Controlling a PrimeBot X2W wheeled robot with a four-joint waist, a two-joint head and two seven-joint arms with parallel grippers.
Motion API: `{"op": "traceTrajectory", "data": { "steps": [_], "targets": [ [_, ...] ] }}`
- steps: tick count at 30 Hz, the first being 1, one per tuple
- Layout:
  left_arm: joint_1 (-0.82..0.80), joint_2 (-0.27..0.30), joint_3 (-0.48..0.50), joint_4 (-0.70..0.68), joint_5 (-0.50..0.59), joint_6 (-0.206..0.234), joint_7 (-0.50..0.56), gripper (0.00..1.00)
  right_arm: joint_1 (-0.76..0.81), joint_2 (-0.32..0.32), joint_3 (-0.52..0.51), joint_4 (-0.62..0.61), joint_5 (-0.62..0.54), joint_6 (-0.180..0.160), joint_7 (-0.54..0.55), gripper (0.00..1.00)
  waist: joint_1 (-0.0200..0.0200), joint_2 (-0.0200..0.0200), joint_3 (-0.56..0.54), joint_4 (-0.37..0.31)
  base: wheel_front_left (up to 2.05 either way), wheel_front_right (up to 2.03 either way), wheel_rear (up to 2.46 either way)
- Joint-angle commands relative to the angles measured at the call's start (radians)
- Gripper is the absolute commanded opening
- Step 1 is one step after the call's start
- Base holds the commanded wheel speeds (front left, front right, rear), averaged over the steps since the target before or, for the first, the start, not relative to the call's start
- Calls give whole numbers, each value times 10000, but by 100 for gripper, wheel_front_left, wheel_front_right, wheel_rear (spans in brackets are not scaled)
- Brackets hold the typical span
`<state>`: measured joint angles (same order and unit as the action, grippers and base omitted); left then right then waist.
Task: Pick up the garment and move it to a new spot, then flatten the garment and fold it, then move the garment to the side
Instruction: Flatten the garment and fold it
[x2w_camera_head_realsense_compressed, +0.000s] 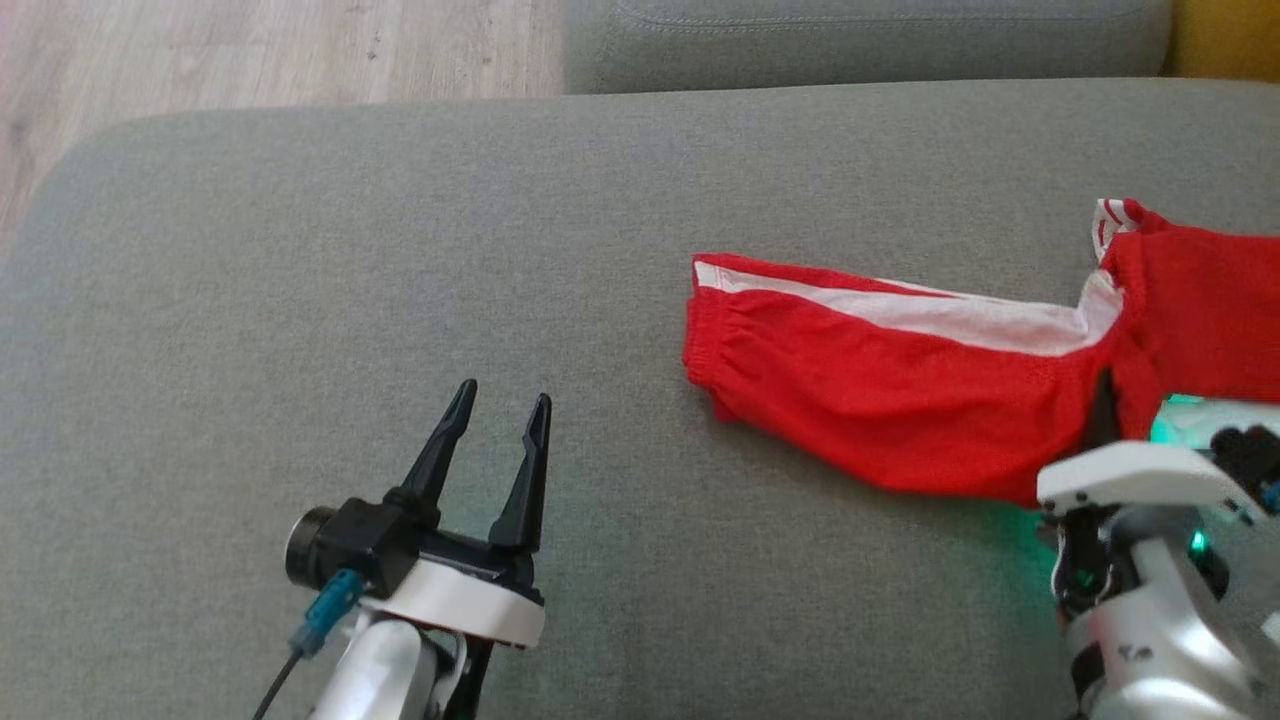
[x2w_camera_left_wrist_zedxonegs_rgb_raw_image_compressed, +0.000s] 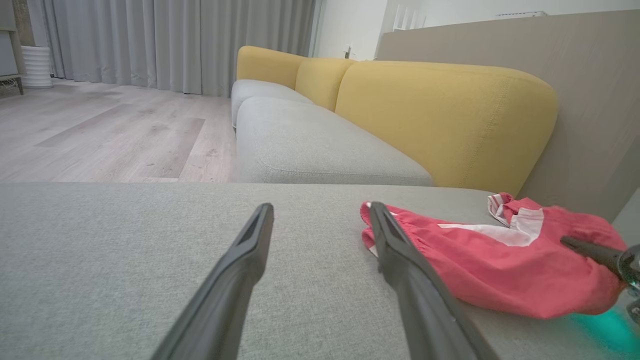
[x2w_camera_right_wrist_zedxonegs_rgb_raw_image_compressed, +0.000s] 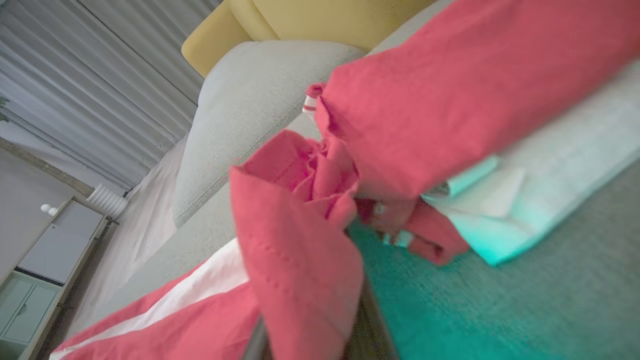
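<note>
Nearest me, my left gripper (x2w_camera_head_realsense_compressed: 505, 393) hangs low over the grey fabric sofa seat (x2w_camera_head_realsense_compressed: 300, 250). Its two dark fingers are spread wide with nothing between them. At lower right, my right gripper (x2w_camera_head_realsense_compressed: 1103, 400) has its jaws together, pinched on a fold of the red cloth garment with a white stripe (x2w_camera_head_realsense_compressed: 880, 400). The garment lies on the seat's right half, with one long part stretched leftward. Beyond the seat is the pale wood floor (x2w_camera_head_realsense_compressed: 250, 50).
</note>
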<state>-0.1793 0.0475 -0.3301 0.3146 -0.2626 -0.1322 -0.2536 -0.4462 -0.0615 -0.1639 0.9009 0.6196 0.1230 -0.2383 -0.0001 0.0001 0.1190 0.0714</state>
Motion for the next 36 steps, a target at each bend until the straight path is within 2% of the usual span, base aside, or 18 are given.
{"op": "traceTrajectory", "data": {
  "steps": [1, 8, 17, 23, 36],
  "targets": [
    [-169, 107, 357, -371, 39, 16, -82, 100, -129, 100, 280, -380, 89, 77, -113, 0, 1, -1, -27, -24, 0, 0, 0],
    [-79, 129, 451, -462, 100, 16, -82, 100, 16, 109, 602, -696, 570, 77, -175, 0, 1, -1, -131, -7, 0, 0, 0],
    [-15, 105, 276, -430, 25, 16, -82, 100, -405, 111, 1166, -1073, 386, 77, -211, 0, 1, -1, -204, 346, 0, 0, 0],
    [-36, 88, 272, -353, -52, 15, -82, 100, -878, 111, 2303, -1257, 614, 77, -180, 0, 1, -1, -189, 847, 0, 0, 0],
    [73, 58, 257, -238, -95, 15, -82, 100, -795, 112, 4553, -1707, 1697, 77, -215, 0, 1, -1, -240, 1440, 0, 0, 0]
  ]
}}
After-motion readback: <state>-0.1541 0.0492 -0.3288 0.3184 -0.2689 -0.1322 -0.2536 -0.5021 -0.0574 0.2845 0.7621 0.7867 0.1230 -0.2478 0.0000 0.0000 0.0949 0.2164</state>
